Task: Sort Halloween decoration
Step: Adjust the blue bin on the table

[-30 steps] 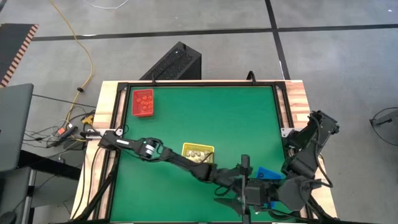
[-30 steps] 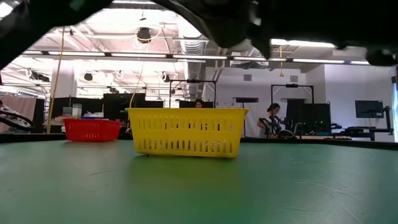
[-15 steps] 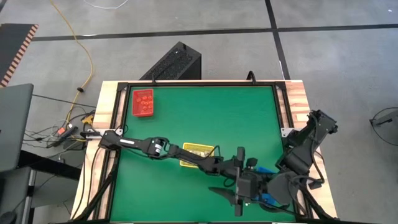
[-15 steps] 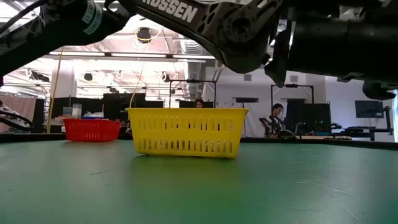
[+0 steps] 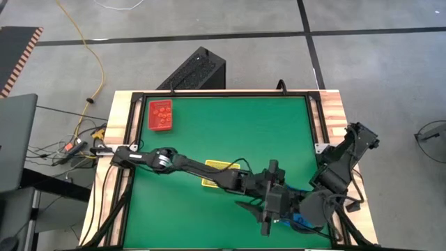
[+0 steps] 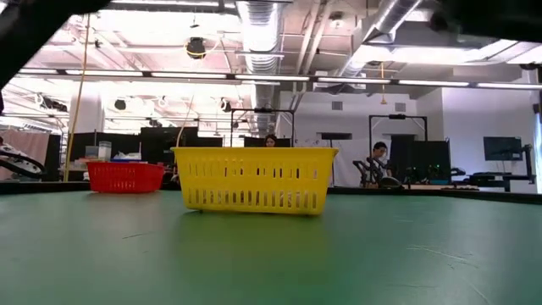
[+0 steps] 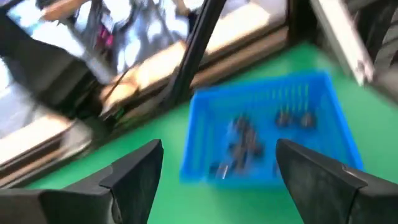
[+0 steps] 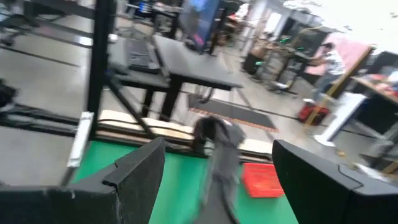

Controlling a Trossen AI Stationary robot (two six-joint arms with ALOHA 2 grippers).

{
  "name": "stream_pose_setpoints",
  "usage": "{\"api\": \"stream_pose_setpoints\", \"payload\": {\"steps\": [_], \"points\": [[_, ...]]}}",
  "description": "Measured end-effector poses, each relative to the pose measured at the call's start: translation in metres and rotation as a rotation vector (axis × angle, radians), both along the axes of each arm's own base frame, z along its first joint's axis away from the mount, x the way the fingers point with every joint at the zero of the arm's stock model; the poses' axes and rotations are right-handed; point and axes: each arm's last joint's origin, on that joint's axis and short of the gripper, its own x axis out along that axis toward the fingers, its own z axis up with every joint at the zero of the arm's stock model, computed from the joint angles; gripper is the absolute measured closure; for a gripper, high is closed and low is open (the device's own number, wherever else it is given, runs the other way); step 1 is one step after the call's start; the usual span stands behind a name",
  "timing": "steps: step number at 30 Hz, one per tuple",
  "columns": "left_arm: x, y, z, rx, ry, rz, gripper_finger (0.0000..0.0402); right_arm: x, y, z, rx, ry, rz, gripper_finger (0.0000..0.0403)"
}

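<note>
Left end effector (image 7: pixel 217 171) spread wide above the blue tray (image 7: pixel 267 134) at five o'clock, a little in from the counter (image 5: pixel 230 139) edge; right end effector (image 8: pixel 217 180) spread too.

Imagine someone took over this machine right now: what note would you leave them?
Left pincer: open, empty, above the blue tray at the table's near right.
Right pincer: open, empty, high over the middle of the table.
Done: black trinkets lie in the blue tray, orange ones in the red tray.
The yellow tray sits mid-table, contents hidden.
Left: no loose trinkets show on the green mat.
</note>
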Motion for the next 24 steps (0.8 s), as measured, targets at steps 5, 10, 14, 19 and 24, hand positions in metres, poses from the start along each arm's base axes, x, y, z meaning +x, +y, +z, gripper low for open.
{"api": "stream_pose_setpoints", "payload": {"steps": [5, 10, 14, 19, 24], "points": [[-0.038, -0.002, 0.020, 0.268, 0.286, 0.190, 0.0098, -0.013, -0.015, 0.016, -0.028, -0.027, -0.077, 0.0078], [-0.076, 0.012, 0.025, 0.445, 0.572, 0.374, 0.0098, -0.021, -0.045, 0.029, -0.023, -0.033, -0.165, 0.0078], [-0.101, 0.024, 0.025, 0.509, 0.765, 0.496, 0.0098, -0.012, -0.090, 0.024, 0.003, 0.028, -0.334, 0.0078], [-0.126, 0.030, 0.048, 0.565, 0.802, 0.606, 0.0120, 0.007, -0.162, 0.001, 0.088, 0.174, -0.575, 0.0078], [-0.160, 0.020, 0.096, 0.506, 0.739, 0.620, 0.0156, 0.026, -0.224, -0.022, 0.276, 0.270, -0.656, 0.0097]]}}
